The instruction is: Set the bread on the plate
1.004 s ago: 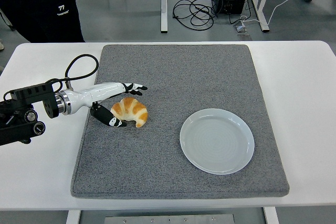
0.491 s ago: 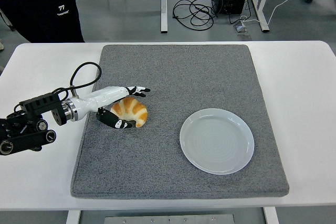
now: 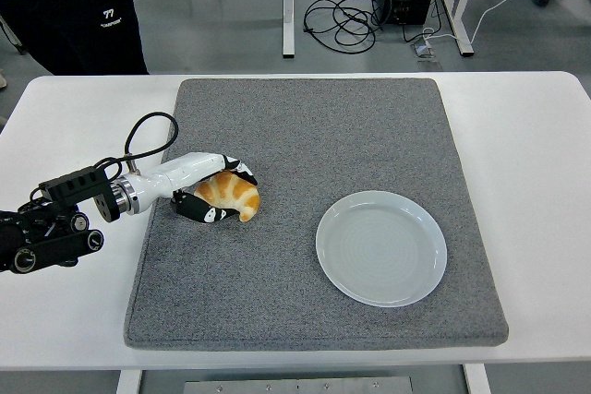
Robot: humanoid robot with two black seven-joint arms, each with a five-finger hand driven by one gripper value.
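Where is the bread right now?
In the head view the bread lies left of centre on the grey mat, inside the left hand's closing fingers, well left of the empty plate.

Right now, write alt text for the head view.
The robot's left hand closes its fingers around a croissant on a grey mat, left of an empty pale plate. The mat covers a white table; a person in dark clothing stands behind.
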